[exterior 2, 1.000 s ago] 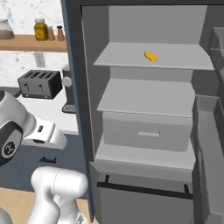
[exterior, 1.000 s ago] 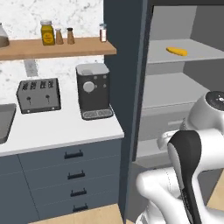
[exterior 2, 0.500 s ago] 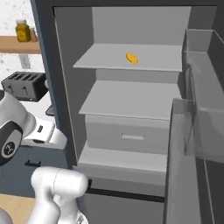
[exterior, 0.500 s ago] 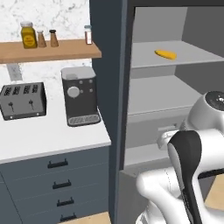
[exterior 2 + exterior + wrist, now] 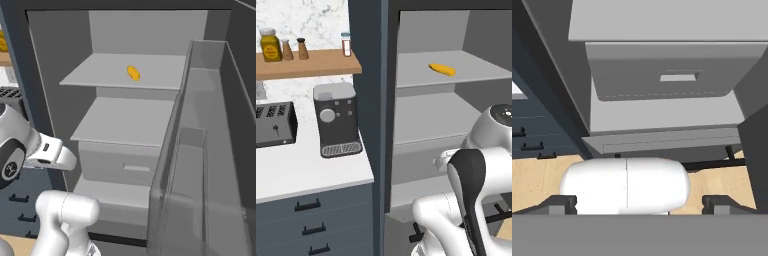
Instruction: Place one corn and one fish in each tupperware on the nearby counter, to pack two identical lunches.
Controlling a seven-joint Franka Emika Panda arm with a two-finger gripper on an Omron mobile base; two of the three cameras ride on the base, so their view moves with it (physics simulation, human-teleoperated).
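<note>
Open fridge ahead, one corn [image 5: 442,69] lying on its upper shelf [image 5: 421,75], mid-shelf, away from the edges; right base view has the same cob [image 5: 133,73] end-on. Left base view adds the table [image 5: 301,172] left of the fridge with coffee machine [image 5: 336,120] and toaster [image 5: 273,124], wooden wall shelf [image 5: 306,64] above carrying jars. Right base view adds the open fridge door [image 5: 200,165] with clear bins, right side. Hand view looks low at the fridge drawer [image 5: 667,75] and wood floor; fingers [image 5: 562,204] spread wide, nothing between them. Shelf below the corn is bare.
</note>
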